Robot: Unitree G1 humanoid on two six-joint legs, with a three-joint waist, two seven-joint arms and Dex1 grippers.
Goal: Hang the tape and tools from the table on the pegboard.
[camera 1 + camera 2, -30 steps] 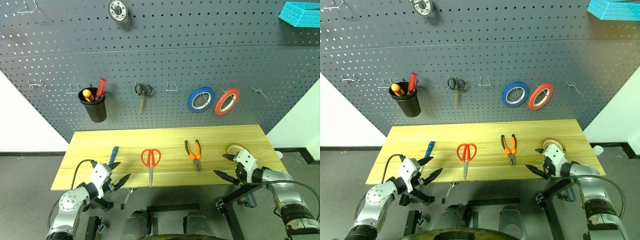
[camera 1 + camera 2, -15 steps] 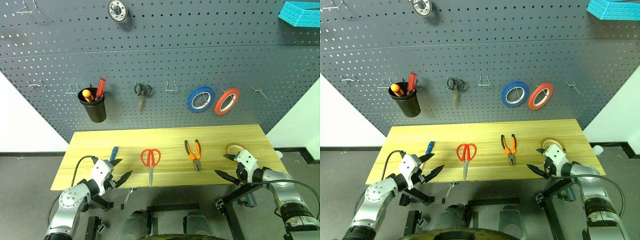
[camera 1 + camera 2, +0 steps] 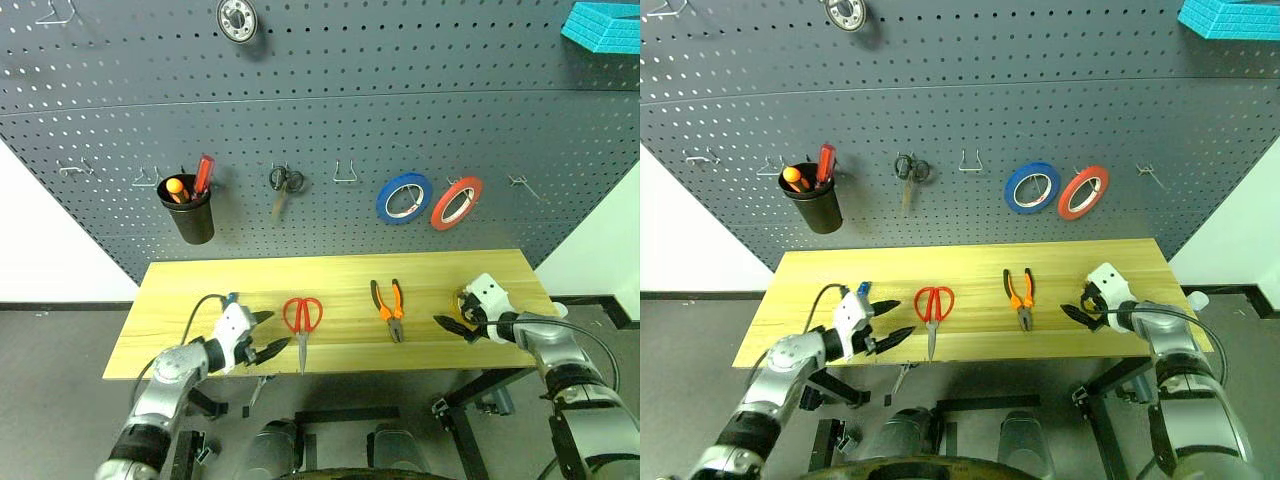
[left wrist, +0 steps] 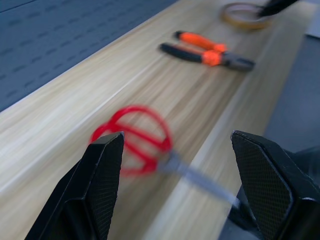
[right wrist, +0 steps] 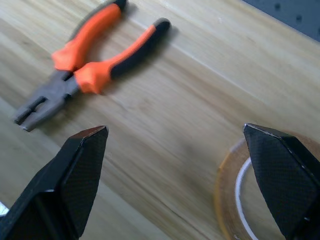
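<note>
Both arms have moved in over the table (image 3: 180, 300): the open left gripper (image 3: 272, 332) toward the red scissors (image 3: 301, 318), the open right gripper (image 3: 452, 322) toward the yellow tape (image 5: 240, 200), nothing grasped yet.

On the bench (image 3: 180, 290): one pair of red-handled scissors (image 3: 301, 318), one pair of orange-and-black pliers (image 3: 388, 304), one yellow tape roll (image 5: 260, 200), one blue-handled screwdriver (image 3: 862, 290), mostly hidden.

On the pegboard (image 3: 400, 120): two tape rolls, one blue (image 3: 403, 198), one red (image 3: 456, 203); one pair of small black scissors (image 3: 285, 184); one black cup (image 3: 192, 217) holding two tools, one orange-tipped (image 3: 176, 188), one red-handled (image 3: 203, 174); one round metal disc (image 3: 237, 18) near the top; one blue mesh tray (image 3: 603, 28) at the upper right corner; several bare metal hooks, exact number unclear.

Two grippers, left (image 3: 272, 333) and right (image 3: 452, 315), both with jaws spread.
</note>
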